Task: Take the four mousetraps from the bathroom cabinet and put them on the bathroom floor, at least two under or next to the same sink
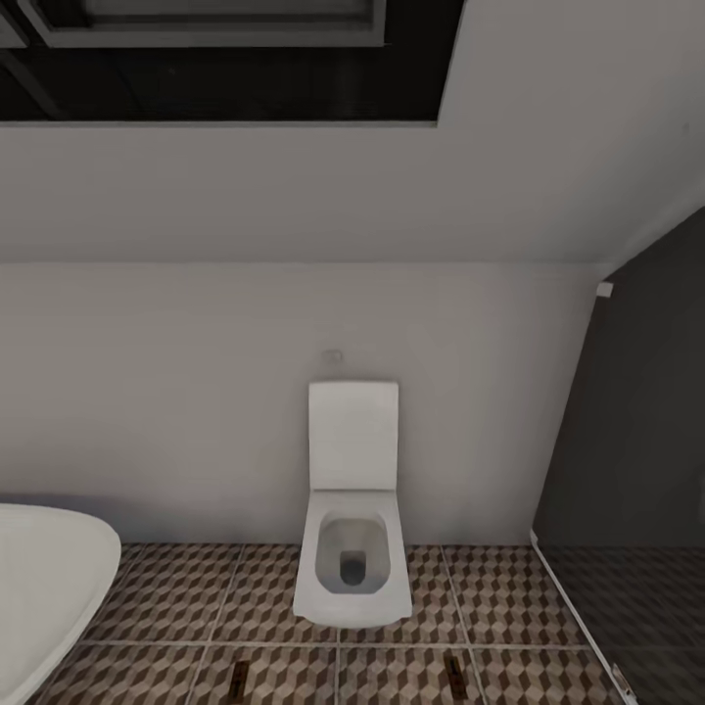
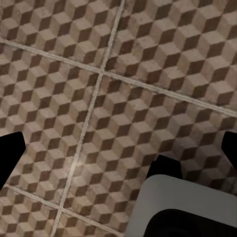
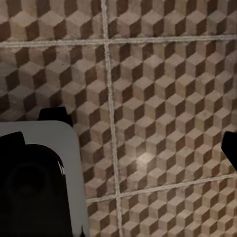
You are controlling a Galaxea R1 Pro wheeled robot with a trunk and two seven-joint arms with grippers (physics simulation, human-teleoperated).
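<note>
The bathroom floor point(image 1: 176, 597) of brown-and-beige cube-pattern tiles runs across the lower head view. Both wrist views look down on the same tiles point(image 2: 123, 84) point(image 3: 163, 98). My left gripper point(image 2: 118, 153) is open, its dark fingertips point(image 2: 10, 158) at the frame's sides with bare tile between them. My right gripper point(image 3: 121, 145) is likewise open over bare tile. Two small dark-brown oblong things point(image 1: 240, 681) point(image 1: 455, 676) lie on the tiles at the head view's lower edge. They are too small to tell whether they are mousetraps. The cabinet and the bathroom sink are out of view.
A white toilet point(image 1: 352, 548) stands against the pale wall straight ahead. The rim of a white bathtub point(image 1: 49, 578) curves in at the lower left. A dark glass partition point(image 1: 636, 441) closes off the right. My grey base point(image 2: 187, 207) point(image 3: 44, 182) shows in both wrist views.
</note>
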